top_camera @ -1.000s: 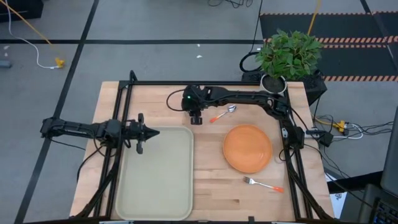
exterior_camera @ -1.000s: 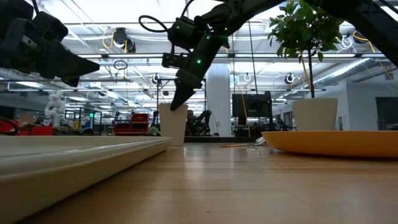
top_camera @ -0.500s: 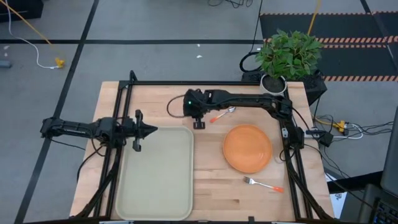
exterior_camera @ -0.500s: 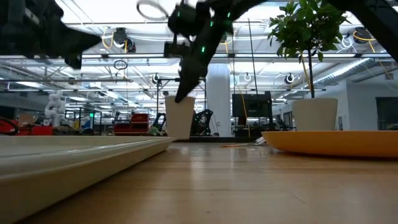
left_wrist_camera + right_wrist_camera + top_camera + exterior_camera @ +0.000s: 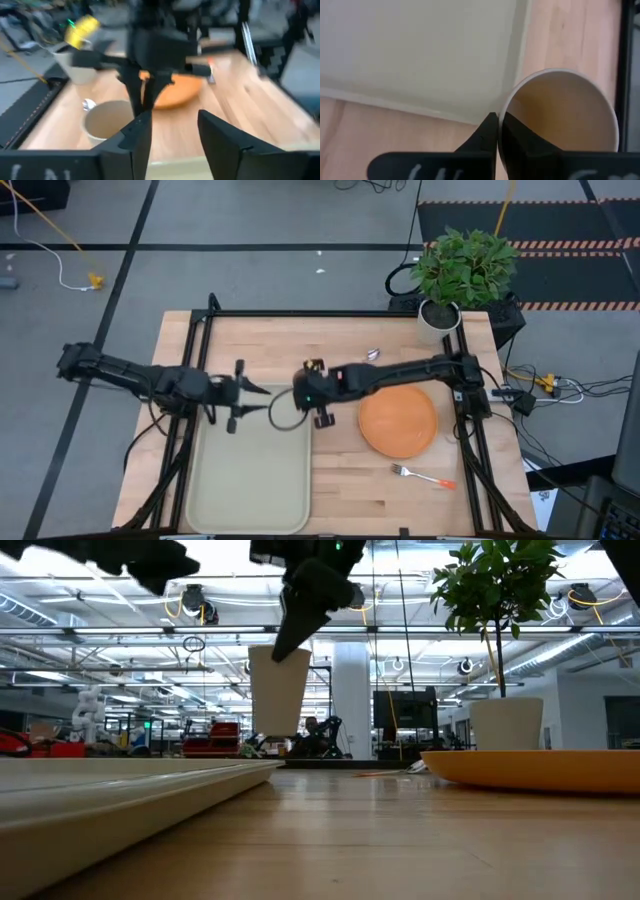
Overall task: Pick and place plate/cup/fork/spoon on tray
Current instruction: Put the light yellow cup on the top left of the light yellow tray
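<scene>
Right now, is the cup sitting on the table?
No, the cup hangs above the table, pinched at its rim by the right gripper.

The spoon [image 5: 373,354] shows only its bowl — handle hidden under the right arm.

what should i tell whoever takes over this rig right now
Right gripper is shut on the rim of the cup, holding it in the air near the tray's far right corner.
Left gripper is open, hovering over the tray's far edge, facing the cup.
Plate, fork and spoon lie on the table.
Nothing is on the tray yet; all four things are left to place.
</scene>
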`<state>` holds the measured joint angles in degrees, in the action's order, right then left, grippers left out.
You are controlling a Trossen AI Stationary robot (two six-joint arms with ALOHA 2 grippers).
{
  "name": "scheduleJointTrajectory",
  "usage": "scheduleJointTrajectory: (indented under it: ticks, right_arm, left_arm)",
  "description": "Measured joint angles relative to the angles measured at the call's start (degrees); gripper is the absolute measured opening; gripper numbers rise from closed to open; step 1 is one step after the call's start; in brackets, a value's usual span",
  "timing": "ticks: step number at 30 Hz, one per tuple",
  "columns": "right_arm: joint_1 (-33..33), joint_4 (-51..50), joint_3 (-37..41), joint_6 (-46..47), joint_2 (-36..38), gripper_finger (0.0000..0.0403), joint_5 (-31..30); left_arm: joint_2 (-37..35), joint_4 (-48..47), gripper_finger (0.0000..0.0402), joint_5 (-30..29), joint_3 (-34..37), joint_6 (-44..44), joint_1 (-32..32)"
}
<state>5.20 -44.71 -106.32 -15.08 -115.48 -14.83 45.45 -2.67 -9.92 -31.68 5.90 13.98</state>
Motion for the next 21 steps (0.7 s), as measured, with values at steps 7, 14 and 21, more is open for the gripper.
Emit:
scheduleJointTrajectory:
  ticks: [7, 14, 21]
  right_arm:
    - [5.2, 0.0, 0.0, 0.7, 0.0, 0.0001, -1.4]
    - [8.3, -0.1, 0.0, 0.7, 0.0, 0.0, -1.6]
    - [9.8, 0.5, 0.0, 0.3, 0.0, 0.0, -1.4]
  left_arm:
    - [15.4, -6.3, 0.0165, -4.0, -10.4, 6.5, 4.4]
    - [23.7, -7.3, 0.0171, -4.3, -13.8, 14.2, 7.3]
    - [27.8, -5.1, 0.0185, -10.0, -13.9, 19.8, 9.4]
